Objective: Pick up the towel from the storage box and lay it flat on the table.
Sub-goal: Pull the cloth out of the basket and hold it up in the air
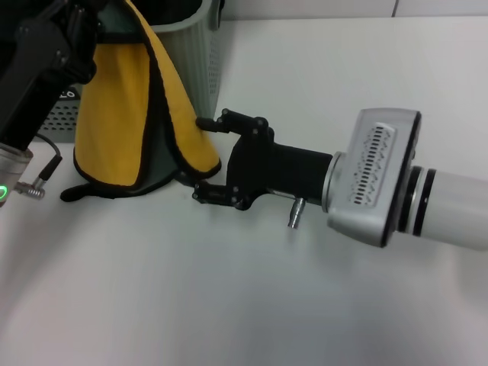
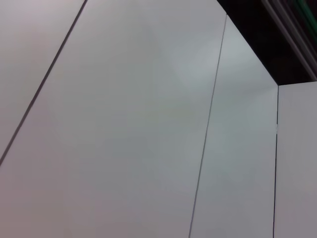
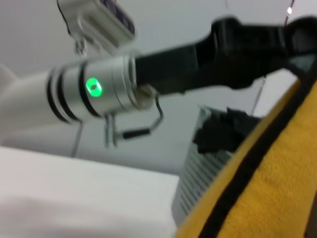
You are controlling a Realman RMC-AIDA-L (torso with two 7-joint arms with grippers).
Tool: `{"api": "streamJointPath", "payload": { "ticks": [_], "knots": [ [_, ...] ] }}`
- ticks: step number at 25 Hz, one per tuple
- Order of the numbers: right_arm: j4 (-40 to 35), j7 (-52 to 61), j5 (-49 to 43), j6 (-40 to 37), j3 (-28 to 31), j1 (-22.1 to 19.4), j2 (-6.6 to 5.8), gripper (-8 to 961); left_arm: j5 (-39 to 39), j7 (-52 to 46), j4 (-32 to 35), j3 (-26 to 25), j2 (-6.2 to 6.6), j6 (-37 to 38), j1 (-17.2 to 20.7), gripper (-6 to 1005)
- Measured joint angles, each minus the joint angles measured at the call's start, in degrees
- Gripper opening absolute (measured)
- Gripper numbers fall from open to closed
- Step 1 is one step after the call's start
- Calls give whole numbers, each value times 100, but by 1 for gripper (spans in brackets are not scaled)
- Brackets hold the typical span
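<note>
The towel [image 1: 114, 114] hangs from my left gripper [image 1: 80, 34], which is shut on its top edge at the upper left. The yellow side faces out, with the dark green side and black trim showing in the fold. Its bottom edge touches the table [image 1: 229, 290]. The storage box [image 1: 187, 53] stands just behind it. My right gripper [image 1: 200, 158] is open, with one finger on each side of the towel's lower right corner. The right wrist view shows the yellow towel [image 3: 267, 198] close up, the box [image 3: 198, 173] and the left gripper [image 3: 247, 44] above.
My right arm [image 1: 381, 183] stretches across the table from the right. A cable and plug [image 1: 38, 183] hang from my left arm at the far left. The left wrist view shows pale wall panels [image 2: 124, 124] and a dark area at the upper right.
</note>
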Motion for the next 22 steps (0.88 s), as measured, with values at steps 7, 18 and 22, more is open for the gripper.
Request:
{"api": "streamJointPath", "payload": {
  "ticks": [7,18,22],
  "knots": [
    [-121,-387,309,-222,-31,-219,0,754,-1,9,-54,-8,13,35,40,17],
    [-317,-881,391,195,617,-951,-1,720,43,45,-61,5,18,28,57,19],
    [-286,-885,394,269,703,-976,0,706,49,49,-62,4,23,28,70,20]
  ]
}}
